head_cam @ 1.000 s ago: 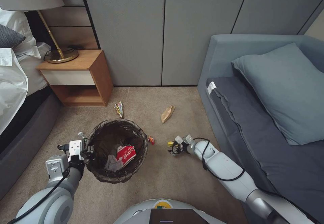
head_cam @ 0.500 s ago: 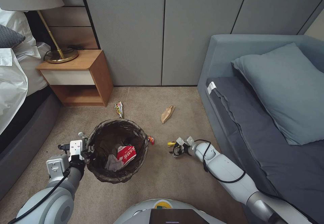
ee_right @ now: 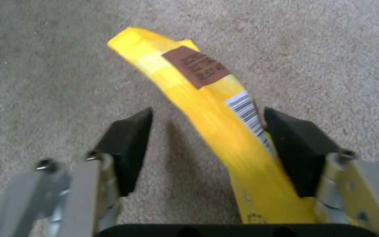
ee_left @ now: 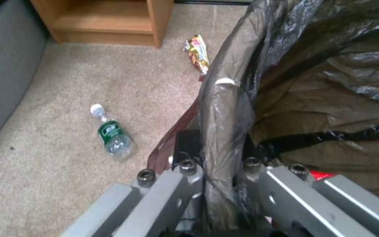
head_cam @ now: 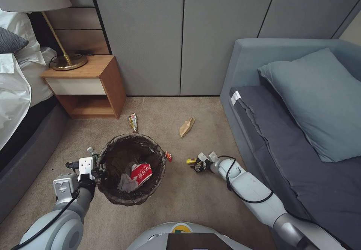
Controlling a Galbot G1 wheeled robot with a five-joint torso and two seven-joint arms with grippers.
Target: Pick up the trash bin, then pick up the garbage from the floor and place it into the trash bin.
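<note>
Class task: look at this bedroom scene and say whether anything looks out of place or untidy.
Yes. Litter lies loose on the carpet: a plastic bottle beside the trash bin, a snack wrapper near the nightstand, a brown paper scrap, and a yellow wrapper between the right tool's open fingers.

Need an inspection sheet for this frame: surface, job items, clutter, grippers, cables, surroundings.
Surface: beige carpet floor, litter scattered on it.
Job's things: trash bin lined with a dark bag, holding a red-and-white packet and tissue. On the floor: yellow wrapper, brown paper scrap, snack wrapper, small red piece, green-labelled bottle.
Clutter: nothing seen.
Grippers: left gripper shut on the bin's rim; right gripper open, fingers either side of the yellow wrapper.
Cables: black cable looped along the right arm.
Surroundings: nightstand with lamp, bed, sofa with cushion.
</note>
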